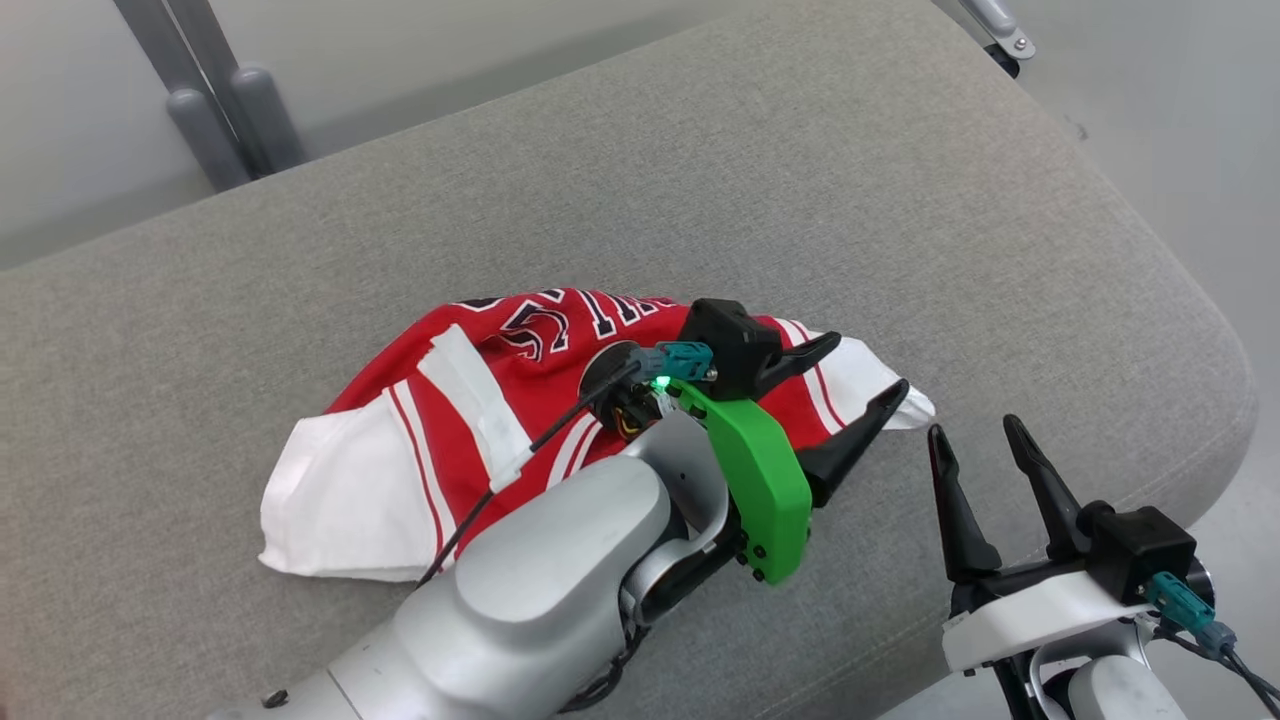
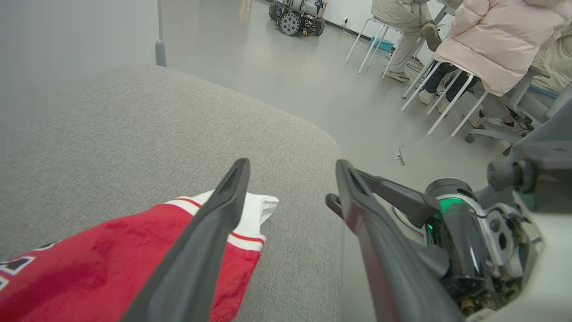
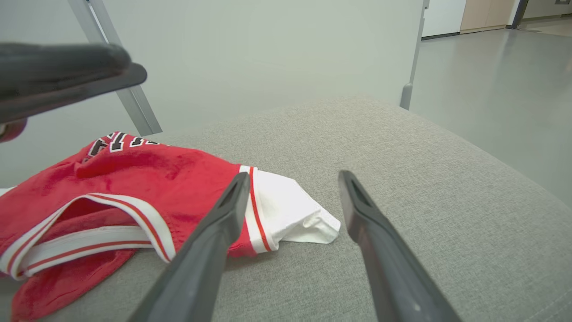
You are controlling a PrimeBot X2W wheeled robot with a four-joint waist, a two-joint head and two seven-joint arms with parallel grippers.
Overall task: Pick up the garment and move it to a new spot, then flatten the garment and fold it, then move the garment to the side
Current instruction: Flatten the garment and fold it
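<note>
Over the near right part of the grey cushion [image 1: 700, 200], we see the left gripper [image 1: 868, 368] reaching across from the lower left. Its pale forearm and green bracket [image 1: 765, 480] lie above the jersey [image 1: 450, 430], and its fingers point rightward, spread apart with nothing between them. One finger lies over the jersey's white-trimmed right end, though we cannot tell whether it touches the cloth. The right gripper [image 1: 973, 427] stands just beside it at the cushion's near right edge, its jaws likewise wide and empty. The jersey lies crumpled on the cushion's near middle, red with white striped trim, its white sleeves at both ends and black lettering on its far side. From the right wrist, a blurred dark shape at upper left is probably a left finger. Beyond the cushion we note grey metal legs [image 1: 215, 110]. From the left wrist we see a person in a pale pink padded coat [image 2: 500, 44] on a white stool [image 2: 442, 98], and a small wheeled machine [image 2: 297, 15].
</note>
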